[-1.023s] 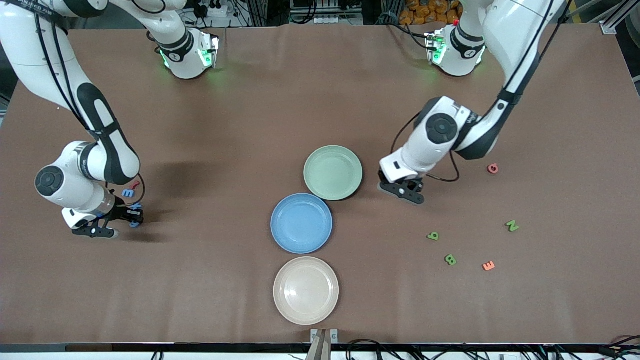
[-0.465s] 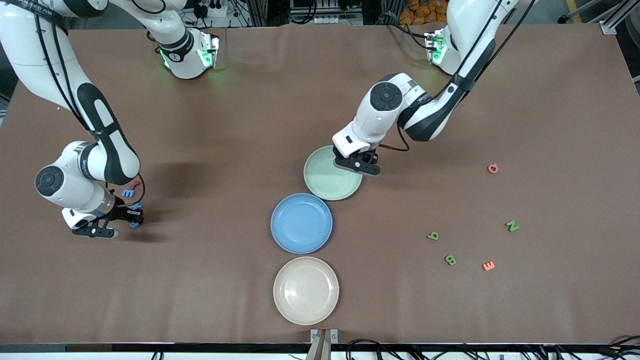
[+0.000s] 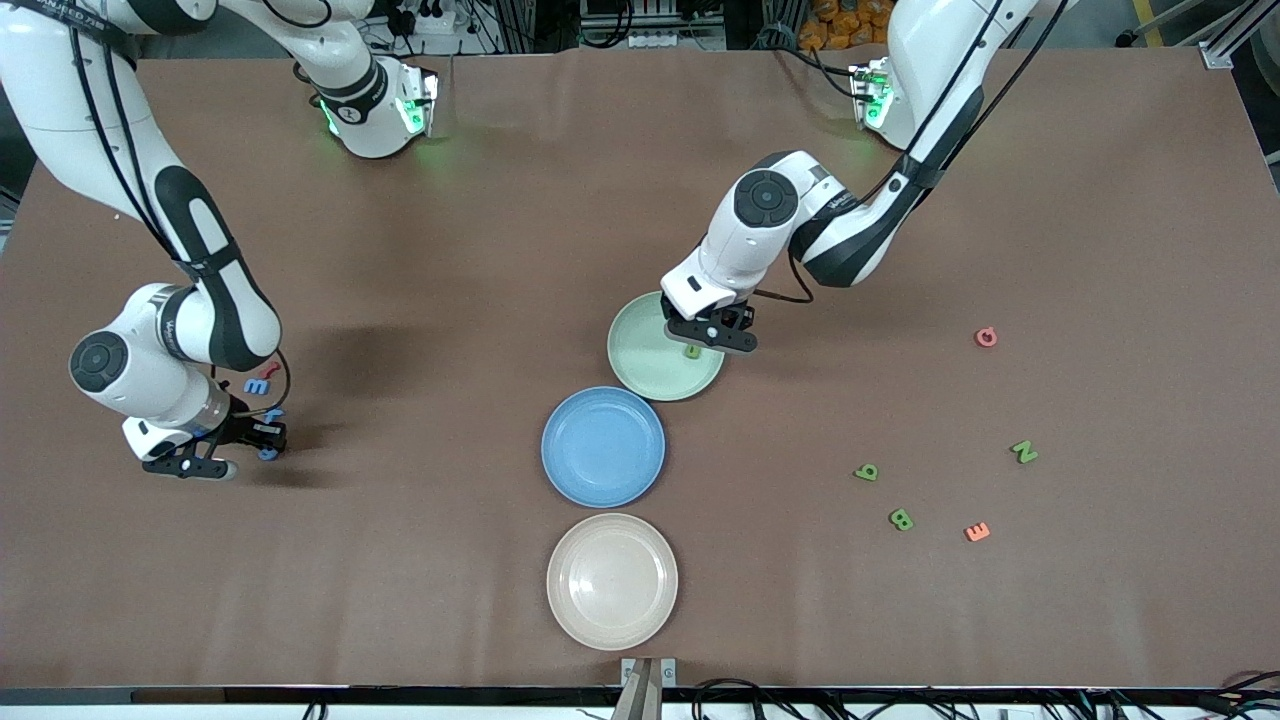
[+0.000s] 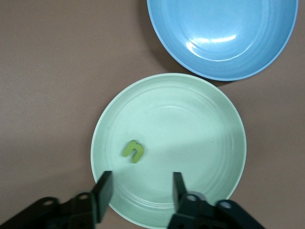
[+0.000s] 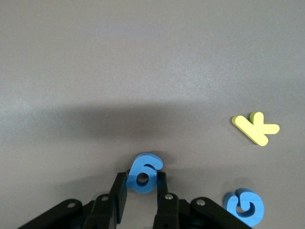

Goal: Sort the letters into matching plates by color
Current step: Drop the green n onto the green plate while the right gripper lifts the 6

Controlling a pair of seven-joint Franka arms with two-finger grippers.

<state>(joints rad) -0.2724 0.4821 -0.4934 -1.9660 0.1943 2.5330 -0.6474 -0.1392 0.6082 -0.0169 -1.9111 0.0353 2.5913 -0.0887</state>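
Dropped green letter [image 4: 133, 151] lies in mint plate [image 4: 209, 138].

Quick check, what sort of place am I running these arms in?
Likely a robotics lab: a brown-covered table with two bench-mounted arms, cable bundles and aluminium framing along its edges, and toy letters with plates as test props.

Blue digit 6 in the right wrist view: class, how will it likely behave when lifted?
The blue 6 looks chunky and matte, so probably light, foam-like and not slippery. Flat-faced, it seems unlikely to roll if dropped. The right hand is shut on its lower part only, so it might pivot slightly in the grip.
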